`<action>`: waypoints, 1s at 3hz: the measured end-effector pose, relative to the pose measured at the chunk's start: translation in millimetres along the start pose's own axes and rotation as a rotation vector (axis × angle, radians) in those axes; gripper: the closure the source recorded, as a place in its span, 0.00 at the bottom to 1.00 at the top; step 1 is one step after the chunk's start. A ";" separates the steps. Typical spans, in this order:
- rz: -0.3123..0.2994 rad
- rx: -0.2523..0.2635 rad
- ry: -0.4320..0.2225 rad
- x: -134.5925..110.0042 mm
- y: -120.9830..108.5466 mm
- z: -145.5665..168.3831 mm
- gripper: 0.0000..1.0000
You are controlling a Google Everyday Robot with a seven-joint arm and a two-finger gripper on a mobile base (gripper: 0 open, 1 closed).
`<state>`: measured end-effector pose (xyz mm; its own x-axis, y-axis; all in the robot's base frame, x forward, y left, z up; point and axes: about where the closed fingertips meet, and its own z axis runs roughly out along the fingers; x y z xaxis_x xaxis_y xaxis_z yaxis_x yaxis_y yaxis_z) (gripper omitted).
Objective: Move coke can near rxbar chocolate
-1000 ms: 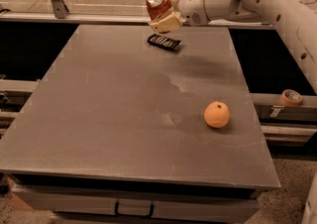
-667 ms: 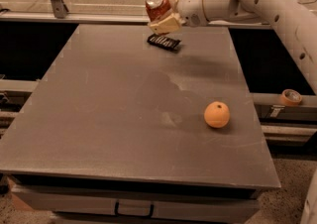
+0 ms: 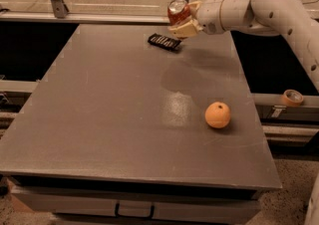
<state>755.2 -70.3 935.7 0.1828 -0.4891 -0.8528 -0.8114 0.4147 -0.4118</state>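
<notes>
One grey table (image 3: 99, 119) fills our view. We see the white arm (image 3: 279, 0) reaching in from the right over its far edge. An orange (image 3: 218, 115) sits on the near right, well apart from the rest. The gripper (image 3: 183, 22) is clamped around the coke can (image 3: 177, 11), which is held tilted off the table just above the rxbar chocolate (image 3: 165, 42) lying flat.

At the far edge, the cream gripper (image 3: 182, 18) is clasping the red, silver-topped coke can (image 3: 177, 12); the black rxbar chocolate (image 3: 165, 42) is showing pale lettering on the grey table (image 3: 99, 119).
</notes>
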 end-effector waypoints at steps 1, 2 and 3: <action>0.083 0.030 0.014 33.5 -4.5 -3.8 1.00; 0.172 0.036 0.016 59.4 -0.3 -3.4 0.83; 0.226 0.036 0.008 74.0 3.2 -1.0 0.59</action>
<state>765.6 -106.0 871.6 -0.0054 -0.3865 -0.9223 -0.8110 0.5412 -0.2221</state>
